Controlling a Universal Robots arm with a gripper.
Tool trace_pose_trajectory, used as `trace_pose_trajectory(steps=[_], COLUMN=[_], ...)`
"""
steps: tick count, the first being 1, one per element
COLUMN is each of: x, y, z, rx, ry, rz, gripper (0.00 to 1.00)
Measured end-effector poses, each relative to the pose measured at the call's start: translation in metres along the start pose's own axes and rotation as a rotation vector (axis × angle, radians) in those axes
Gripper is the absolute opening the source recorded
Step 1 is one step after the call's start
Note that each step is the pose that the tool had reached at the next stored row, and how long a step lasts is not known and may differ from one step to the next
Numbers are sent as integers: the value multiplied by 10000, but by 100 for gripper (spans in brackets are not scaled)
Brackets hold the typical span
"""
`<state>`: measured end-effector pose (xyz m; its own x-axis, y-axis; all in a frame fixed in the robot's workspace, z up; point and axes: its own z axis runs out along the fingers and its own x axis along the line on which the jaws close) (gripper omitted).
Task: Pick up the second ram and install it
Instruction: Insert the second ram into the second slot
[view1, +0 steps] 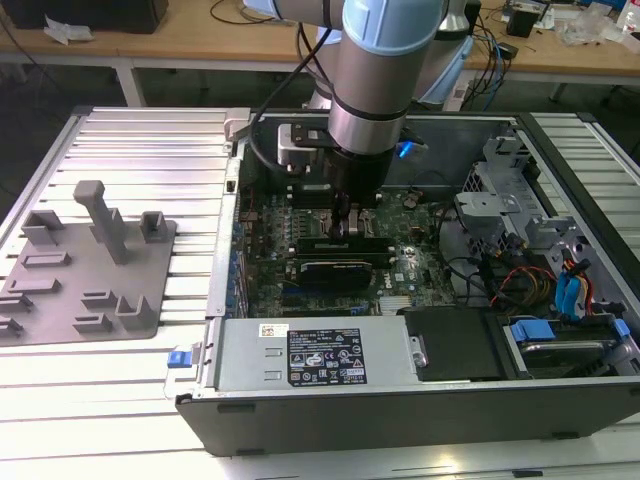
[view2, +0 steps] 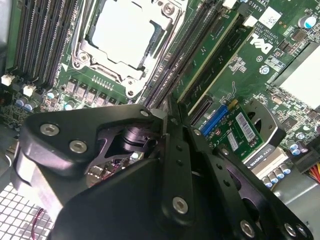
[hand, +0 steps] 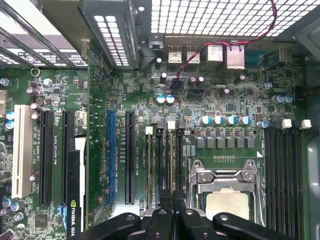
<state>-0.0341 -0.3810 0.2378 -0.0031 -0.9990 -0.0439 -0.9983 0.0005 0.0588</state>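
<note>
Black gripper (view2: 167, 125) fingers were closed together, pressing the second ram (view2: 187, 75) into its slot beside the processor (view2: 125, 35); installation looked nearly finished.

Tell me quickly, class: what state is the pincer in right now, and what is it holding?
Pincer: down inside the computer case, over the memory slots beside the processor; it is closed; whether it is holding anything thin cannot be told.
</note>
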Motion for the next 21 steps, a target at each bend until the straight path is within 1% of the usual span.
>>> trace_pose_trajectory(steps=[2, 16, 17, 18, 21], x=[0, -3, -4, -4, -4], y=[-2, 7, 7, 7, 7], z=[4, 15, 15, 17, 16], rx=[1, 0, 0, 1, 0], ry=[-13, -13, -17, -42, -44], rz=[-1, 6, 6, 5, 4], gripper=[9, 9, 9, 9, 9])
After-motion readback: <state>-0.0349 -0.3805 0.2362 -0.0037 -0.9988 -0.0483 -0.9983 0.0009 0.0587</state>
